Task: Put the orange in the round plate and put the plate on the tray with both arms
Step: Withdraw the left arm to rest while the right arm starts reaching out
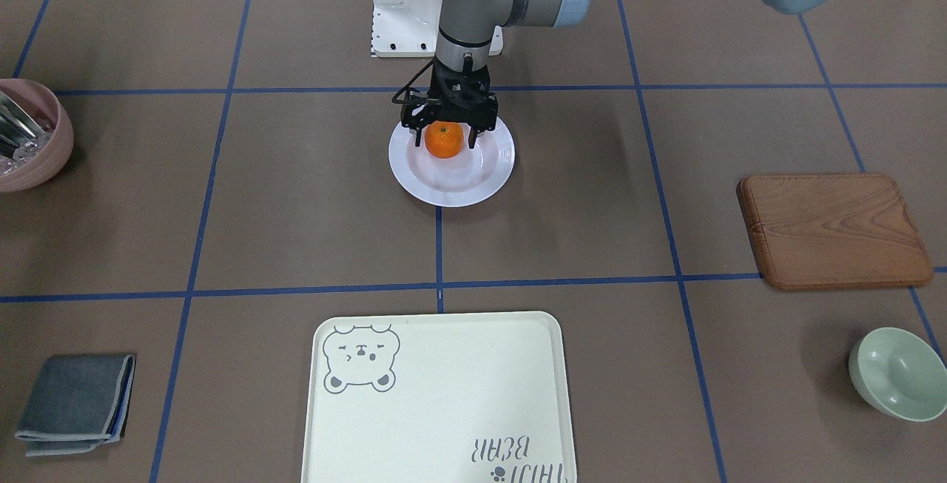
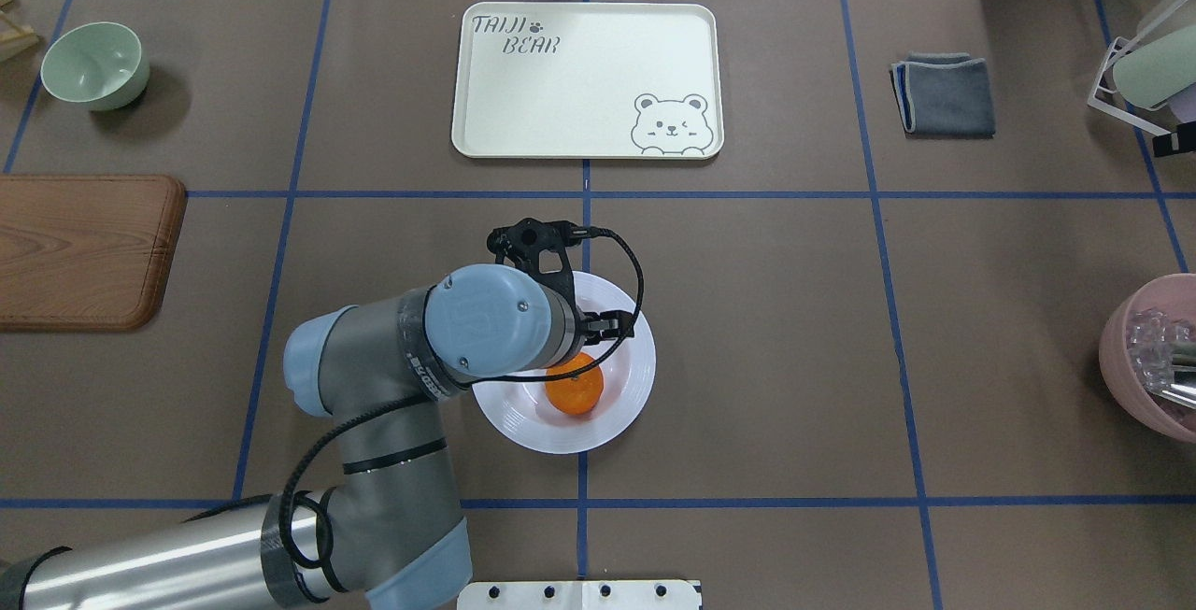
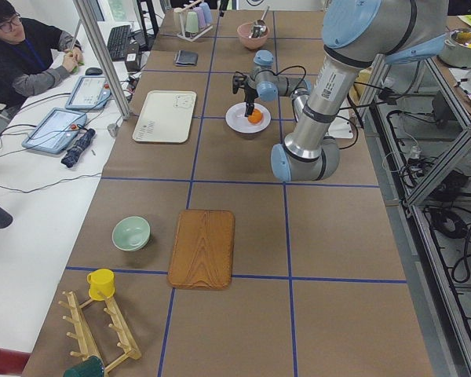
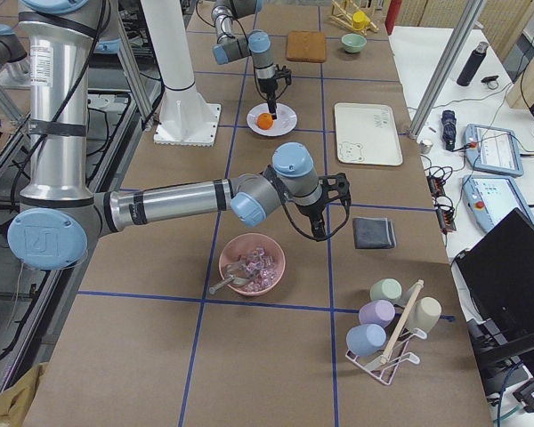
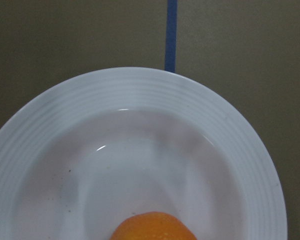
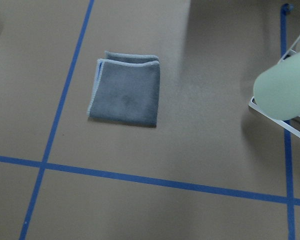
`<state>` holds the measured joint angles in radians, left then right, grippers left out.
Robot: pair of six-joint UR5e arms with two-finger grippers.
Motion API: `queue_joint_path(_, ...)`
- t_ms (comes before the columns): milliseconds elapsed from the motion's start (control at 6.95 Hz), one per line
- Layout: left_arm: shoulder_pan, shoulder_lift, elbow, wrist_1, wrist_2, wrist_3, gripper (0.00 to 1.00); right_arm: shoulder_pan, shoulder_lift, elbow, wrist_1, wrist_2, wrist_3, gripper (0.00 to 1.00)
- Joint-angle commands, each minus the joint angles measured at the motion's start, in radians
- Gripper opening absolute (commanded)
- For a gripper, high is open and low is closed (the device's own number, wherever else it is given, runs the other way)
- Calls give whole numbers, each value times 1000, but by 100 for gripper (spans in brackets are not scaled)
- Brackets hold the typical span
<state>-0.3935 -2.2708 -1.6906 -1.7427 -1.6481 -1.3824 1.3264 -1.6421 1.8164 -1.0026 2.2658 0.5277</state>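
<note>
The orange (image 1: 444, 140) lies in the deep centre of the white round plate (image 1: 453, 191), mid-table near the robot's base. My left gripper (image 1: 445, 140) points straight down over it, open, a black finger on each side of the fruit. The left wrist view shows the plate's ridged rim (image 5: 140, 87) and the top of the orange (image 5: 152, 227). The cream bear tray (image 1: 444, 402) lies bare on the operators' side, a grid square from the plate. My right gripper (image 4: 323, 229) hovers above the table near a grey cloth; it is open.
A wooden board (image 1: 832, 230) and a pale-green bowl (image 1: 899, 372) lie on my left side. On my right are a folded grey cloth (image 1: 74, 403), a pink bowl (image 1: 33, 146) holding cutlery, and a cup rack (image 4: 387, 334). A person (image 3: 23, 55) sits at the side desk.
</note>
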Motion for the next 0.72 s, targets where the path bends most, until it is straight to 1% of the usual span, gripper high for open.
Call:
queue_joint_path(0,-205,107,-52,17,-172,255,99,-42,7,6,79,53,82,100)
queue_joint_path(144,-346,161,-50,20,-273,474,99,-74,11,32,120,60,273,100)
queue_joint_path(288,-478,227,-47,44,-356,641,99,-114,21,37,189,58,448,100)
queue_joint_path(432,-618,278,-38,80,-434,868,99,-163,74,38,211,48,621,100)
queue_joint_path(575,-751,312,-2,119,-484,1089,99,-243,100,58,213,-28,715,100)
